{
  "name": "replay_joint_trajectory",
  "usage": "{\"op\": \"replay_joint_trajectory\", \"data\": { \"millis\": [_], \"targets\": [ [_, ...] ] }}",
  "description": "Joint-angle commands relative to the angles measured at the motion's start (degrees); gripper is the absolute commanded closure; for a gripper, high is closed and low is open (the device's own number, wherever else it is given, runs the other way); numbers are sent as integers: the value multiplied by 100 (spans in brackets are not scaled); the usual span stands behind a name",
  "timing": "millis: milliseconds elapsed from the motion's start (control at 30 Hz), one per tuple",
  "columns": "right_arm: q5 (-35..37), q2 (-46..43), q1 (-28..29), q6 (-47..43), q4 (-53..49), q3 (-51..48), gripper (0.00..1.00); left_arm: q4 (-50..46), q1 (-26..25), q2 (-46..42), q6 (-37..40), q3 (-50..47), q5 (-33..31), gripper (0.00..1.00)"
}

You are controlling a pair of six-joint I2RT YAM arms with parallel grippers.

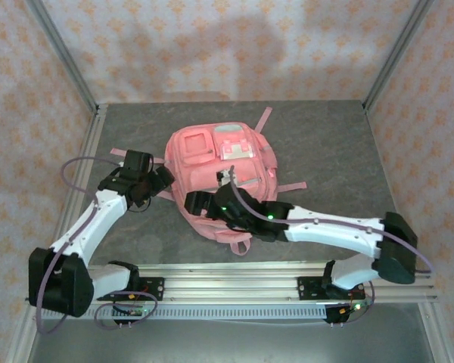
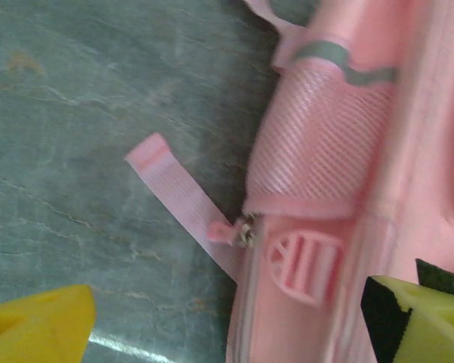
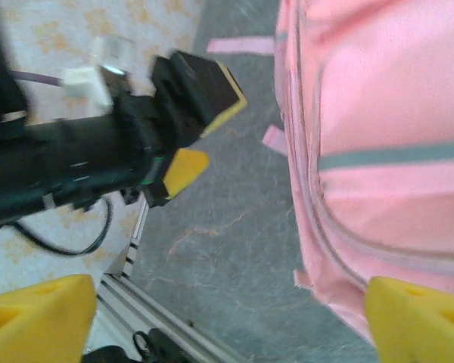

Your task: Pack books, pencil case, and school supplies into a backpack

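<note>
Standing over the table (image 1: 325,144) and looking from above, you see the pink backpack (image 1: 223,170) lying flat near the middle of the grey surface, front pockets up, with a pale blue patch (image 1: 234,144) toward its far end and thin straps trailing out to either side. The left pincer (image 1: 164,179) sits just beside the bag's left edge. The right arm reaches across from the other side, and the right pincer (image 1: 193,203) hangs over the bag's near-left corner. The two are close to one another there.

From the left wrist, the yellow pads (image 2: 34,325) stand at opposite lower corners of the picture, so this pincer is spread wide and grips nothing. One pad is over bare table, the other over the bag's side. Between and beyond them runs the bag's edge: a ribbed mesh side pocket (image 2: 310,144), a metal zipper pull (image 2: 246,227), and a flat pink strap (image 2: 174,189) lying loose on the table beside it.

From the right wrist, that pincer's own yellow pads (image 3: 38,321) are likewise far apart at the bottom corners, spread and empty, one above the table's near edge and its aluminium rail (image 3: 136,295), the other over the bag's corner. Ahead to the left, the left pincer appears black with yellow-faced fingers, parted, just off the bag's side. The bag's pink panel with a grey-green stripe (image 3: 393,155) takes up the right.
</note>
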Motion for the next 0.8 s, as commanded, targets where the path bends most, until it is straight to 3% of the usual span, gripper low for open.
{"op": "replay_joint_trajectory", "data": {
  "millis": [0, 133, 400, 533, 633, 667, 733, 767],
  "targets": [
    [457, -360, -100, -745, -396, -208, 9, 334, 220, 259, -496, 260, -178, 9],
    [1065, -838, -389, -889, -1183, -209, 12, 342, 242, 843, -468, 783, -681, 13],
    [1114, -2227, -1144, -1342, -1623, -542, 10, -26, 70, 3398, 215, 2656, -179, 17],
    [1163, -2629, -1266, -1524, -1812, -675, 10, 32, 56, 4239, 460, 3313, 533, 17],
    [1315, -2858, -1361, -1606, -1859, -862, 7, 202, -76, 4162, 635, 3480, 775, 17],
    [1412, -2920, -1378, -1694, -1872, -915, 1, 129, -139, 4067, 717, 3512, 667, 16],
    [1896, -2951, -1387, -1751, -2126, -877, 0, 166, -200, 3646, 782, 3343, 486, 15],
    [2005, -2952, -1420, -1894, -2163, -846, 0, 388, -209, 3327, 775, 3009, 447, 0]
  ]
}}
